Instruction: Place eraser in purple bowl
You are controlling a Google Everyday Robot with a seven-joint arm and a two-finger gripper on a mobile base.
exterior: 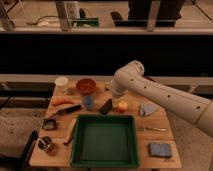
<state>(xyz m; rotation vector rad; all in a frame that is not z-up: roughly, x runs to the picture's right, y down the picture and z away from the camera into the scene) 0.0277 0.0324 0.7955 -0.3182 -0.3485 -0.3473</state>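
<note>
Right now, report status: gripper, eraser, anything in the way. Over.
Gripper high at back centre of table, beside eraser. Eraser on table between blue cup and yellow-red fruit, not held. Purple bowl mostly hidden behind arm.

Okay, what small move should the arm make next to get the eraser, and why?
Likely lower the gripper, at the arm's end over the back of the table, onto the eraser: it lies just in front, not yet lifted, between the blue cup and a yellow-red object.
</note>
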